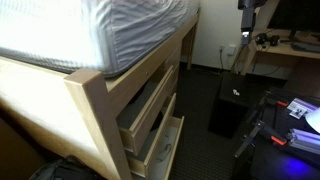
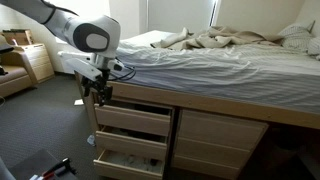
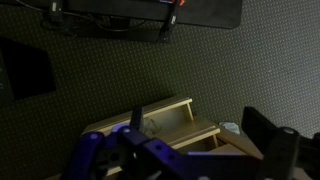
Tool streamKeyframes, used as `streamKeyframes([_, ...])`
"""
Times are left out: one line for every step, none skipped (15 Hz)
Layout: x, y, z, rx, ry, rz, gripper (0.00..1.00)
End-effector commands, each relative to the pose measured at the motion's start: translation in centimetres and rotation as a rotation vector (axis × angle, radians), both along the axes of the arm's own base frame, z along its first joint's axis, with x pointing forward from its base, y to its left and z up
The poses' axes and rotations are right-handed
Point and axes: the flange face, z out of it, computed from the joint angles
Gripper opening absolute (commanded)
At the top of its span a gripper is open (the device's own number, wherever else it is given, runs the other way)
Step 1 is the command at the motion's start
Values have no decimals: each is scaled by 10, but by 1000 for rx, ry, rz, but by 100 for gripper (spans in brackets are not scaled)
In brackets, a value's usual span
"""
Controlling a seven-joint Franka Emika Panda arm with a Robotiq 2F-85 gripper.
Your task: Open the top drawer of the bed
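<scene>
The bed (image 2: pixel 230 60) is pale wood with a striped mattress, and it also shows in an exterior view (image 1: pixel 90 95). The top drawer (image 2: pixel 135 120) stands a little way out of the frame, and an exterior view shows a dark gap above its side (image 1: pixel 148 100). Two similar drawers below it are out too, the lowest (image 2: pixel 125 165) the furthest. My gripper (image 2: pixel 98 92) hangs high over the floor, well out in front of the bed and drawers. In the wrist view its fingers (image 3: pixel 200 135) are spread wide with nothing between them, and the stepped drawers (image 3: pixel 170 112) lie below.
A second stack of closed drawers (image 2: pixel 220 135) sits to the right. A black box (image 1: pixel 228 105) and a dark desk (image 1: pixel 290 50) stand across the dark carpet. A small wooden nightstand (image 2: pixel 35 62) is behind the arm.
</scene>
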Motion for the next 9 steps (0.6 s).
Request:
streamKeyframes([0, 0, 1, 0, 1, 0, 100])
streamKeyframes([5, -2, -7, 39, 4, -22, 100])
streamKeyframes([10, -1, -15, 94, 17, -54, 100])
streamKeyframes([13, 3, -26, 154, 24, -107, 100])
streamKeyframes([14, 7, -35, 204, 32, -137, 100])
streamKeyframes([15, 15, -48, 250, 57, -178, 100])
streamKeyframes([17, 24, -59, 292, 80, -226, 100])
streamKeyframes([17, 36, -67, 330, 103, -249, 100])
streamKeyframes([15, 22, -46, 283, 80, -212, 100])
